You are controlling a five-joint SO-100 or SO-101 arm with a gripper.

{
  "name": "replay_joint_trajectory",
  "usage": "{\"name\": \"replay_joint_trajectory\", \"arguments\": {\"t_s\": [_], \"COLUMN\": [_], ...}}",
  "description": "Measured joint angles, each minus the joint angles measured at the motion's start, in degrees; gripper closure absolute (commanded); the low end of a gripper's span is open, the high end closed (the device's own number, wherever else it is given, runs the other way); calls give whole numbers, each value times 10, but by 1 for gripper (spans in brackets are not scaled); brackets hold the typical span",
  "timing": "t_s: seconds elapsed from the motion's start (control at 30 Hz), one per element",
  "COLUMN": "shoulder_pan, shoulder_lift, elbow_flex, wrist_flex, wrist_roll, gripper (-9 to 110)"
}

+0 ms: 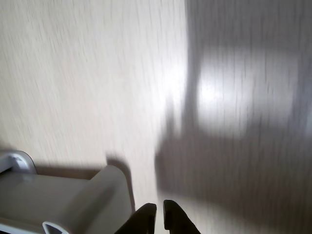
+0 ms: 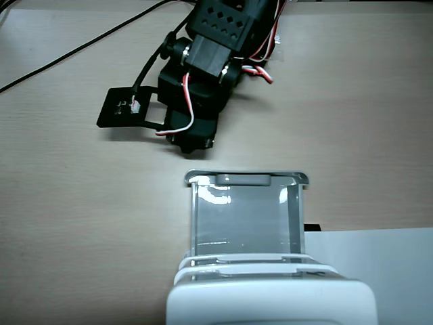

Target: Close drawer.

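The drawer (image 2: 292, 210) is a translucent grey tray with a pale rim. It stands pulled out of the white cabinet (image 2: 270, 298) toward the arm and is empty. Its flat handle lip (image 2: 243, 179) faces the arm. My gripper (image 2: 193, 141) is black and hangs just beyond the drawer's front left corner, a small gap away from the lip. In the wrist view the two dark fingertips (image 1: 146, 214) stand close together with only a thin slit, holding nothing, and the gripper (image 1: 160, 208) sits just right of the drawer's corner (image 1: 73, 200).
A white sheet of paper (image 2: 379, 264) lies right of the cabinet. A black plate (image 2: 125, 108) sticks out from the arm's left side. Black cables (image 2: 67, 47) run across the wooden table (image 2: 67, 203) at the back left.
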Motion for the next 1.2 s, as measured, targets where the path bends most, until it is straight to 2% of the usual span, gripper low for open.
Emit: {"name": "replay_joint_trajectory", "arguments": {"t_s": [1.2], "shoulder_pan": [-2], "shoulder_lift": [-19], "elbow_flex": [-16], "wrist_flex": [9], "wrist_roll": [27], "gripper": [101]}}
